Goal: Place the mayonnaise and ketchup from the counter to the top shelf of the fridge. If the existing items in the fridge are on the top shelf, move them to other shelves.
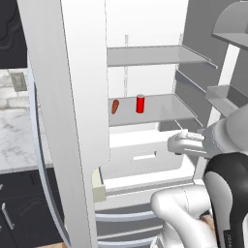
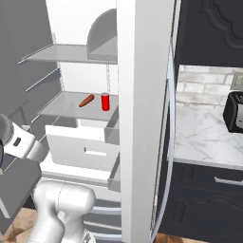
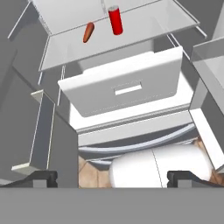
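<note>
The fridge (image 1: 145, 29) stands open. Its top shelf (image 1: 150, 55) (image 2: 66, 53) is bare. One board lower, on the shelf (image 1: 164, 109) adjoining the white drawers, lie the existing items: a small orange-red oval item (image 1: 115, 106) (image 2: 86, 100) (image 3: 88, 32) and a plain red can (image 1: 140, 103) (image 2: 105, 101) (image 3: 115, 19). My gripper (image 3: 113, 177) hangs open in front of the fridge, above the white drawer (image 3: 127, 83), and holds nothing. The marbled counter (image 1: 14, 140) (image 2: 204, 133) lies beyond the door. The mayonnaise and the ketchup are out of view.
The thick white fridge door (image 1: 72, 121) (image 2: 142, 118) stands between the cavity and the counter. Grey door bins (image 1: 227, 29) jut out on the other side. A black toaster (image 2: 235, 111) sits on the counter. Dark cabinet fronts (image 2: 209, 204) run below it.
</note>
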Robot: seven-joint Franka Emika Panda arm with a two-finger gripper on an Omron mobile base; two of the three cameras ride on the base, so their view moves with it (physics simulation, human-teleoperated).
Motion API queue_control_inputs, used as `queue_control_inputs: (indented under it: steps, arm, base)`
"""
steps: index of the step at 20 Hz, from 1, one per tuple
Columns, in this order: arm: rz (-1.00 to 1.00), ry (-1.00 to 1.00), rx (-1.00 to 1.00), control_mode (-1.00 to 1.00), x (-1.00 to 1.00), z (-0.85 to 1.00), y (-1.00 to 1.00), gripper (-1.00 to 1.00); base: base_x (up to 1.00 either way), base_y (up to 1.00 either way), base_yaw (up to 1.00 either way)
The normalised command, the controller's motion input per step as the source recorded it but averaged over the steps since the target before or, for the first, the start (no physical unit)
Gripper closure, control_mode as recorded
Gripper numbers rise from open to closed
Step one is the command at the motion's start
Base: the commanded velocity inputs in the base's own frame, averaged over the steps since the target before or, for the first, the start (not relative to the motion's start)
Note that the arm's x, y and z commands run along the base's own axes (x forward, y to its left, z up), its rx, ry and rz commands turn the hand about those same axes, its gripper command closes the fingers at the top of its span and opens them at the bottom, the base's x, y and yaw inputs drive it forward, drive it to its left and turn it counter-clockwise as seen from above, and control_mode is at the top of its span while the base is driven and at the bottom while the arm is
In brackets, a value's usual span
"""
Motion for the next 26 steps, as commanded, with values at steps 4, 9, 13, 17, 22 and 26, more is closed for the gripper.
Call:
queue_control_inputs:
  steps: [4, 9, 13, 17, 22, 26]
  arm:
    - [0.00, 0.00, 0.00, -1.00, 0.00, 0.00, 0.00, -1.00]
    - [0.02, 0.00, 0.00, -1.00, -0.40, 0.00, 0.01, -1.00]
    - [0.00, 0.00, 0.00, 1.00, 0.00, 0.00, 0.00, -1.00]
    - [0.00, 0.00, 0.00, 1.00, 0.00, 0.00, 0.00, -1.00]
    - [0.00, 0.00, 0.00, 1.00, 0.00, 0.00, 0.00, -1.00]
    - [0.00, 0.00, 0.00, 1.00, 0.00, 0.00, 0.00, -1.00]
  base:
    - [0.00, 0.00, 0.00]
    - [0.00, 0.00, 0.00]
    - [-0.96, 0.16, 0.10]
    - [-0.98, 0.37, 0.14]
    - [-0.35, 0.90, 0.18]
    - [-0.02, 1.00, 0.18]
